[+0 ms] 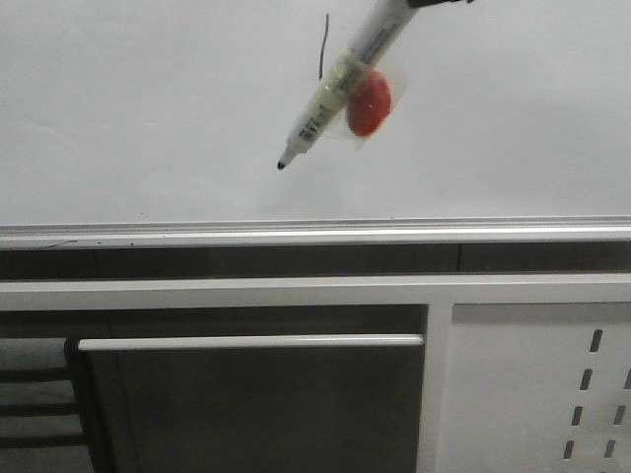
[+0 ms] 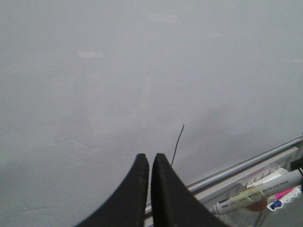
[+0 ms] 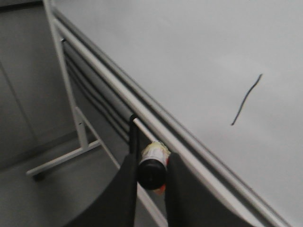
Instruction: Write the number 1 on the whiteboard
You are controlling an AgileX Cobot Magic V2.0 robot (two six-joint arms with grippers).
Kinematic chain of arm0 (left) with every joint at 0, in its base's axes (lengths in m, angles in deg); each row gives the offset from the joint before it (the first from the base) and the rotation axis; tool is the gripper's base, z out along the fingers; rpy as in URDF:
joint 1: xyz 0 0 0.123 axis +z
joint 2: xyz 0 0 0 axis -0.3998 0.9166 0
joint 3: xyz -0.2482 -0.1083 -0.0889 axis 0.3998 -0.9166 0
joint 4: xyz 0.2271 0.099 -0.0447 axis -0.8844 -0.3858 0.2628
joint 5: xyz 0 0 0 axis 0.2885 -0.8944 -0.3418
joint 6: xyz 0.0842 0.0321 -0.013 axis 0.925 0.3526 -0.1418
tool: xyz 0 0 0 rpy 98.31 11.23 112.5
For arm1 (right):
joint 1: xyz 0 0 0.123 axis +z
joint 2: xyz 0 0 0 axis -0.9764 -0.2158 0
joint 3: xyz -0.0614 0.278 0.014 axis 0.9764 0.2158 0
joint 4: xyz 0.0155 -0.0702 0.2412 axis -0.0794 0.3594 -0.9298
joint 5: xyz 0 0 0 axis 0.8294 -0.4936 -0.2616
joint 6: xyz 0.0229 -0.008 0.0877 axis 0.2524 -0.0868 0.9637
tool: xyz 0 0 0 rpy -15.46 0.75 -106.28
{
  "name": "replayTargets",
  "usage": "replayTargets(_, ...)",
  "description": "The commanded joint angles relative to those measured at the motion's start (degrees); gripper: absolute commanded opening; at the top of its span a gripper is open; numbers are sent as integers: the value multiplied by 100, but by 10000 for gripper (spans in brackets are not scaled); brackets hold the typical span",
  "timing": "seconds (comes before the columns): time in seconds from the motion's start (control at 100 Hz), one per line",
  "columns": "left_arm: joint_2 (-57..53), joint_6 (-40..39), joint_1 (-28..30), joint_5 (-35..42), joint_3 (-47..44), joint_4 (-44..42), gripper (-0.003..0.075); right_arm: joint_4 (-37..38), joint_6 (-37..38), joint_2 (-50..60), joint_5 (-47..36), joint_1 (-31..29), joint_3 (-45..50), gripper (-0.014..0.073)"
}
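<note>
The whiteboard fills the upper front view, with its silver rail below. The number 1 is a thin black stroke near the top, its lower end hidden behind the pen. It also shows in the left wrist view and the right wrist view. My right gripper is shut on a white marker pen with a red tag taped on. The pen slants down-left, its black tip below and left of the stroke. My left gripper is shut and empty, facing the board.
Below the rail stand a white perforated metal panel at the right, a white horizontal bar and a dark rack at the left. The board's white stand leg rests on the grey floor.
</note>
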Motion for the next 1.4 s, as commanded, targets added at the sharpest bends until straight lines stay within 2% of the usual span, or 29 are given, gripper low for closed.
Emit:
replayTargets(0.0, 216, 51, 11, -272, 155, 302, -20, -53, -29, 201, 434, 5, -263, -43)
replayTargets(0.11, 606, 603, 11, -1069, 155, 793, -20, -143, 73, 217, 800, 5, -439, -43)
replayTargets(0.23, 1128, 1588, 11, -2086, 155, 1343, -18, -252, 73, 182, 992, -18, -774, -43)
replayTargets(0.34, 1547, 1960, 11, -2669, 155, 1712, 5, -278, 229, -4, 1376, -105, -1139, -43)
replayTargets(0.43, 1823, 2068, 11, -2949, 155, 1704, 89, -278, 271, -216, 1758, -234, -1433, -43)
replayTargets(0.6, 2126, 2239, -93, -3204, 166, 1704, 347, -278, 271, -593, 2347, -311, -1857, -43)
replayTargets(0.65, 2188, 2328, -211, -3204, 205, 1692, 382, -278, 271, -701, 2415, -311, -1948, -43)
replayTargets(0.97, 2592, 2479, -1216, -2394, 732, 1038, 385, -325, 271, -1272, 3010, -311, -2548, -43)
replayTargets(1.25, 2882, 2509, -1305, -2147, 842, 849, 377, -338, 271, -1283, 3278, -311, -2715, -43)
replayTargets(1.32, 2882, 2509, -1305, -2108, 845, 837, 316, -338, 271, -1283, 3327, -311, -2715, -43)
replayTargets(1.39, 2882, 2509, -1305, -2108, 855, 776, 200, -354, 271, -1283, 3339, -311, -2715, -43)
